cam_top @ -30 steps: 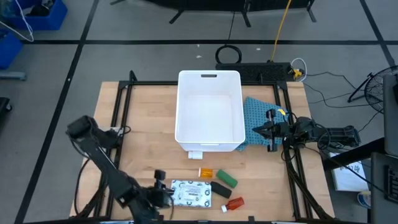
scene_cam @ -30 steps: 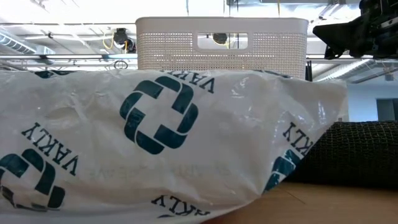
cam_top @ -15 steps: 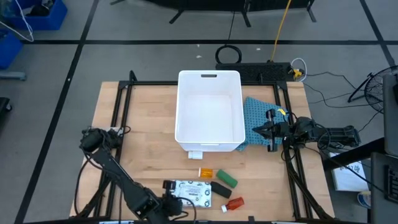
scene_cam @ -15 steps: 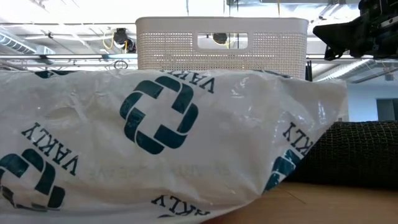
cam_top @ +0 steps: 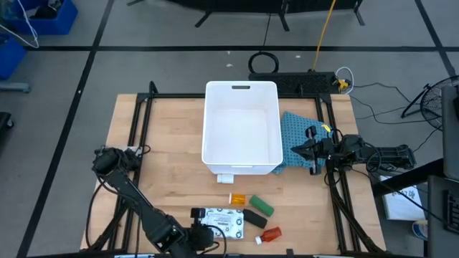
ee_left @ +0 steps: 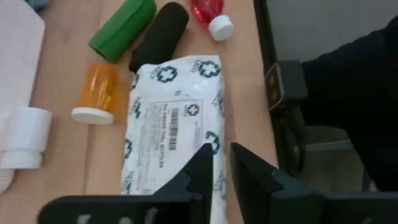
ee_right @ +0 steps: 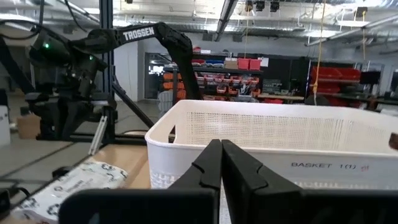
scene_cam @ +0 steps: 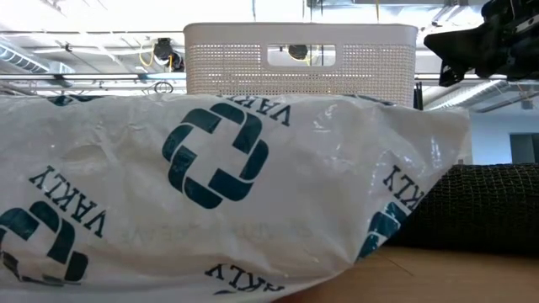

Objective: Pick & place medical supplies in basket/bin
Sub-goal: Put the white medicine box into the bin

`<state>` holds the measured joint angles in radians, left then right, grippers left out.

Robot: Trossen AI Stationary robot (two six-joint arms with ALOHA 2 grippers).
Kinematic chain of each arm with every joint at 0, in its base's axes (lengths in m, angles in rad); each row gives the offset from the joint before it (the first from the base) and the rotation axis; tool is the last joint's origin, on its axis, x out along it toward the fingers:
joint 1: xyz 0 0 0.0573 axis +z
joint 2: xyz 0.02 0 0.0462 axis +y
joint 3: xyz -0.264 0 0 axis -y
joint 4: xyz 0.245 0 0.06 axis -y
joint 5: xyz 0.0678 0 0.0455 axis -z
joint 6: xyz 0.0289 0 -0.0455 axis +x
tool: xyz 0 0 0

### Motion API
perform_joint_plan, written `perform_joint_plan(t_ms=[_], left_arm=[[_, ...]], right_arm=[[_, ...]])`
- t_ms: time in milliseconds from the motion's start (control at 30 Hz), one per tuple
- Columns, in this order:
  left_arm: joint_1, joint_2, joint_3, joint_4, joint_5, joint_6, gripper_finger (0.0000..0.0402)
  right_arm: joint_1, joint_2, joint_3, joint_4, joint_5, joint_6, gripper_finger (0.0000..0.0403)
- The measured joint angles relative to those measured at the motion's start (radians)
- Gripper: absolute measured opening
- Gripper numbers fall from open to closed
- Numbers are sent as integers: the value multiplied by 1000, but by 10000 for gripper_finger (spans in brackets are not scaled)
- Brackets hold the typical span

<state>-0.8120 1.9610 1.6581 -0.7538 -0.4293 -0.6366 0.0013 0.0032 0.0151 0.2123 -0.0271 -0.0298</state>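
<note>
The flat white printed packet point(cam_top: 224, 223) point(ee_left: 171, 118) lies flat near the table's near edge and fills the low view point(scene_cam: 219, 168). To its right lie the orange-and-white vial point(ee_left: 99, 93), the green block point(ee_left: 122, 28), the black block point(ee_left: 158, 34) and the red white-capped bottle point(ee_left: 211, 15). The white basket point(cam_top: 242, 86) stands at the table's middle. My left gripper point(cam_top: 203, 231) point(ee_left: 219, 152) slants down over the packet's left end, its fingers a narrow gap apart. My right gripper point(cam_top: 295, 150) point(ee_right: 221, 144) waits shut to the right of the basket.
A blue patterned cloth point(cam_top: 297, 136) lies between the basket and my right arm. A small white piece point(cam_top: 226, 178) point(ee_left: 25, 134) sits on the wood just in front of the basket. Black frame rails point(cam_top: 140, 136) run along the table's left and right sides.
My left gripper has moved along the near edge toward the table's right, up to the packet's left end, with its wrist rolling a little. The packet and the other supplies lie where they were.
</note>
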Motion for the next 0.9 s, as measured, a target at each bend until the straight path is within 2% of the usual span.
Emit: perform_joint_plan(t_ms=[167, 367, 467, 567, 733, 900], left_arm=[[0, 0, 0, 42, 90, 7, 169], [0, 0, 0, 34, 99, -32, 330], [8, 16, 0, -40, 103, -82, 386], [6, 46, -3, -141, 101, -106, 388], [-1, 82, -3, -116, 138, -79, 364], [2, 127, -3, -117, 131, -33, 365]], right_arm=[[0, 0, 0, 0, 0, 19, 0], [0, 0, 0, -3, 0, 19, 0], [0, 0, 0, -8, 0, 19, 0], [0, 3, 0, -8, -1, 19, 0], [0, 12, 0, -11, -1, 29, 0], [0, 16, 0, -9, -1, 29, 0]])
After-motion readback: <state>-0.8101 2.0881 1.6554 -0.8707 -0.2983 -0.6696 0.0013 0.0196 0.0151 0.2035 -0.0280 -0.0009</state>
